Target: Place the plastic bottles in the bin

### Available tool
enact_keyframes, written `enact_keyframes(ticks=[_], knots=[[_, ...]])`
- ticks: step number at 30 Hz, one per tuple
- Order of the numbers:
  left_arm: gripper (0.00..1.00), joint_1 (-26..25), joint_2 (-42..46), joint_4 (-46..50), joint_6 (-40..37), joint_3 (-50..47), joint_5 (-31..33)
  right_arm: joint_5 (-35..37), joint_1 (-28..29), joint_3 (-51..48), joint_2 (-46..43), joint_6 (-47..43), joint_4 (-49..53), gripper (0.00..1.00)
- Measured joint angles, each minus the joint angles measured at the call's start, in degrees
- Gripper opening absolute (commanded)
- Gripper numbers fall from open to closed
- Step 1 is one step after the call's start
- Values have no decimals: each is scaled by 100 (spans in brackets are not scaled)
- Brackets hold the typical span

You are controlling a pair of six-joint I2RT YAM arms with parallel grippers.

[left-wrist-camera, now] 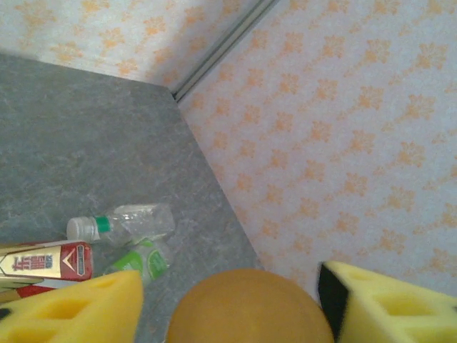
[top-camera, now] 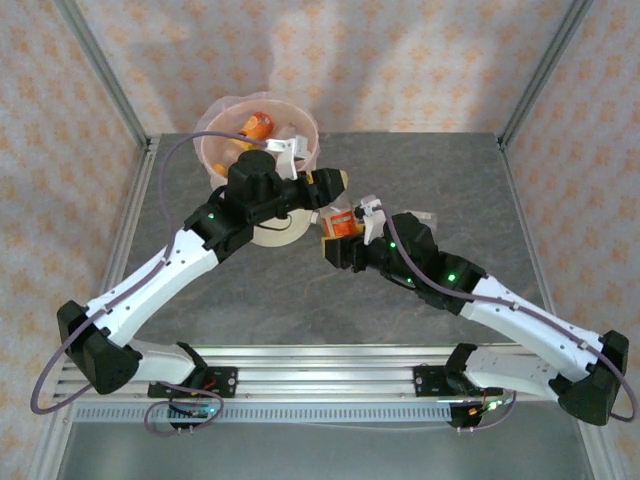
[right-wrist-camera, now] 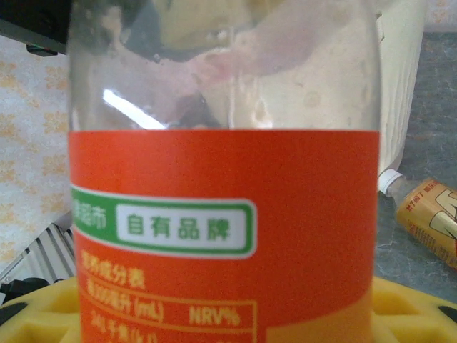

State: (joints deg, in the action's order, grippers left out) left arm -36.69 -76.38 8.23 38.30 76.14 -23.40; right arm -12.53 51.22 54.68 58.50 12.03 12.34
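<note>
Orange label below, clear plastic above: the orange-labelled bottle (right-wrist-camera: 223,214) is clamped in my right gripper (top-camera: 340,232). My yellow pads (right-wrist-camera: 43,318) are closed on its sides. It sits over the grey table (top-camera: 440,180), just right of the foot of the bin (top-camera: 305,125), whose cream wall rises close behind the bottle in my right wrist view.

The bin stands at the far left of the table, its pink liner folded over the rim, and one orange bottle (top-camera: 258,127) already lies inside it.

My left gripper (left-wrist-camera: 232,314) is beside the bin's right rim. An orange-brown bottle (left-wrist-camera: 246,304) shows its rounded end between the yellow fingers (left-wrist-camera: 78,307). I cannot tell whether they press on it or stand just clear.

Lying loose on the table are a gold-labelled bottle (right-wrist-camera: 428,214) beside the bin, and further off a clear bottle with a green band (left-wrist-camera: 125,223), a green-labelled bottle (left-wrist-camera: 143,263) and a red-labelled bottle (left-wrist-camera: 46,261). These three lie close together near the patterned wall (left-wrist-camera: 343,143).
</note>
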Motion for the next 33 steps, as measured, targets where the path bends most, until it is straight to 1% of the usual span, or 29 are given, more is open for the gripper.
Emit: enact_keyframes(ticks=[2,4,5,7,8,9,11,13,17,19,22,25,29,33], knots=[[36,-7,-2,0,-2,2,-7,4,0,0,33,0,-4,45],[28,-4,-2,7,17,4,-7,20,0,2,50,11,-24,50],[24,-2,-2,9,11,7,11,37,0,2,61,2,-31,55],[19,-2,-2,46,-33,24,31,72,0,9,76,2,-35,70],[17,-4,-2,98,-83,61,46,92,0,24,94,31,-26,81],[15,-7,-4,197,-144,133,85,133,0,50,114,39,-4,90],[13,-9,-4,444,-374,376,192,251,0,79,136,61,57,99],[13,-7,-9,750,-682,752,400,385,0,98,138,120,140,99],[12,-2,-131,1399,-1473,1827,1021,603,13,293,140,162,229,99],[12,79,-223,1659,-1856,2356,1281,780,11,348,127,197,317,99],[12,339,-426,1996,-2356,3143,1624,994,7,352,127,269,514,99],[12,723,-828,2350,-2697,3980,1845,1189,7,352,127,350,702,99],[13,1231,-1565,2844,-3036,4927,2033,1379,7,352,127,455,922,99],[13,1561,-2406,3445,-3294,5746,2111,1499,7,354,127,564,1093,99]])
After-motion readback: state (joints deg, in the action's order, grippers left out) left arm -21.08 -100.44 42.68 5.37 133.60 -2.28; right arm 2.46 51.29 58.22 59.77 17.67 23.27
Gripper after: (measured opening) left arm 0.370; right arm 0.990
